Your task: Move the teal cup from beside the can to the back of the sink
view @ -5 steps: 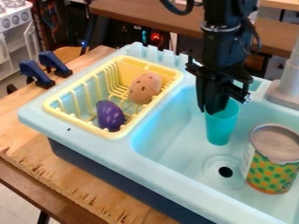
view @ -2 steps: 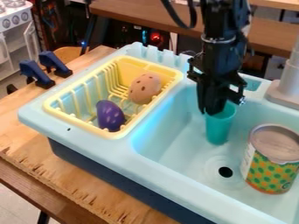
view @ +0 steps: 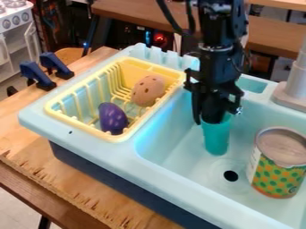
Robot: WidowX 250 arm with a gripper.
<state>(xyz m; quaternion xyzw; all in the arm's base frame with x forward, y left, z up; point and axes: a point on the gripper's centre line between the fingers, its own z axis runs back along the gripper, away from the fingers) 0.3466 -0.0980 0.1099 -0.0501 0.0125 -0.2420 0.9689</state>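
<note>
We see a grained wooden table (view: 36,156) under the smooth plastic sink (view: 179,190). Left of the pincer (view: 205,122) in our view sits a slatted yellow rack (view: 134,69); right, a cylindrical can (view: 278,179). Directly below, pinched near its rim, is the tapered cup (view: 216,139), likely light, stiff, slightly slippery; we'd grip its upper wall.

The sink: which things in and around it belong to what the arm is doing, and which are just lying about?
In the job:
black gripper, holding the cup
teal cup
sink basin

Just lying about:
patterned can
purple eggplant and spotted brown toy in the yellow rack
blue clamps
</note>
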